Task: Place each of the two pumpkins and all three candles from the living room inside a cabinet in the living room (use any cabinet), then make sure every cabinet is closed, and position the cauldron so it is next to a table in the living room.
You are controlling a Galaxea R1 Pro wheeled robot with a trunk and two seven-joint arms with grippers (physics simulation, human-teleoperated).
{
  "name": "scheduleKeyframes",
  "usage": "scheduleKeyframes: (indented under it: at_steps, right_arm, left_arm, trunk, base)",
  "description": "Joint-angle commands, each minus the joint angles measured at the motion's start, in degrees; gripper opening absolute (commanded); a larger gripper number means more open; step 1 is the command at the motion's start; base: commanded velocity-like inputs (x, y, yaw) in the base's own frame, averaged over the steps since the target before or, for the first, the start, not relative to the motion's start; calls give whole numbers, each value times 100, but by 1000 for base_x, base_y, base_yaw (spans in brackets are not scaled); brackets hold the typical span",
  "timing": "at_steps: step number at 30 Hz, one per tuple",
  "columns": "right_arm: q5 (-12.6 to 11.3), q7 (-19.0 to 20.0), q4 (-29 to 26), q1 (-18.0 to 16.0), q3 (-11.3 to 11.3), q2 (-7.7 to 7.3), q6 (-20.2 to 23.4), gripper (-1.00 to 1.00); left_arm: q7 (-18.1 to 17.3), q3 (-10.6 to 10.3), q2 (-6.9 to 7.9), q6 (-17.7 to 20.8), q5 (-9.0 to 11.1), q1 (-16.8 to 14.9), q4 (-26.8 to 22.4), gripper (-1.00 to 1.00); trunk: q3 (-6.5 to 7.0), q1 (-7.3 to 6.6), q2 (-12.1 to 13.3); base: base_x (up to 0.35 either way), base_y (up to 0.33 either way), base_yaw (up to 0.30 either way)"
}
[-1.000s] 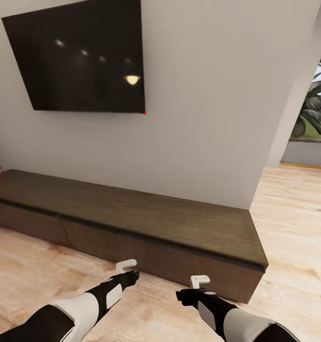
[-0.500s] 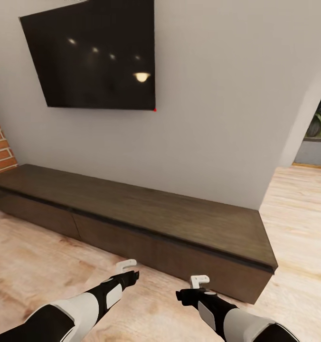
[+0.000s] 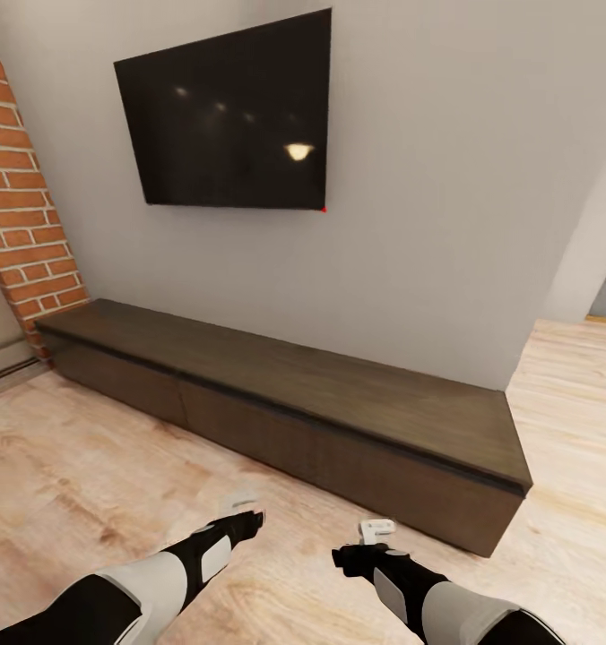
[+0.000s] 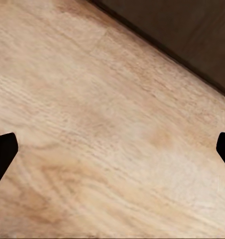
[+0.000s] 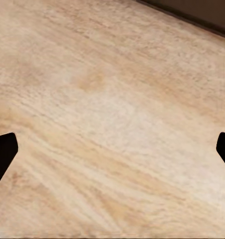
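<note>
A: Cabinet (image 3: pixel 285 412) along the wall, drawers closed, both arms empty over floor (image 3: pixel 79 475).
B: Jaws wide, left (image 3: pixel 242 507) and right (image 3: pixel 376 528) (drawer likely stiff; hook the top lip).

A wall-mounted television (image 3: pixel 236 116) occupies the upper centre-left of the head view. Its black screen is off and reflects several ceiling lights, the brightest near its lower right. A small red indicator (image 3: pixel 323 210) shows at the lower right corner of the screen.

The television hangs on a plain light grey wall (image 3: pixel 446 197) that spans most of the upper frame.

A red brick column (image 3: pixel 21 206) with pale mortar runs down the left edge of the frame.

A light wood plank floor (image 3: pixel 88 466) with visible grain fills the lower frame and extends to the right edge. The same floor (image 4: pixel 102 139) appears in both wrist views (image 5: pixel 112 124).
</note>
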Motion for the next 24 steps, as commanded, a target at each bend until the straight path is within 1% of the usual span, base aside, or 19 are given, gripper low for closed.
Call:
scheduleKeyframes:
  at_steps: [1,17,20,24]
  right_arm:
    - [-55,9,-4,-2,48,-2,18,100]
    - [-50,9,-4,-2,48,-2,23,100]
    - [-50,9,-4,-2,48,-2,23,100]
    - [-50,9,-4,-2,50,-2,23,100]
  left_arm:
    - [7,-48,-7,-29,31,-6,19,100]
    - [7,-48,-11,-29,31,-11,19,100]
    - [7,-48,-11,-29,31,-9,19,100]
    - [7,-48,-11,-29,31,-11,19,100]
  trunk:
    - [-3,-4,-2]
    - [0,-4,-2]
    - [0,-4,-2]
    - [0,-4,-2]
  base:
    - [-311,0,267]
    - [-307,0,288]
    - [-156,0,292]
    - [-37,0,293]
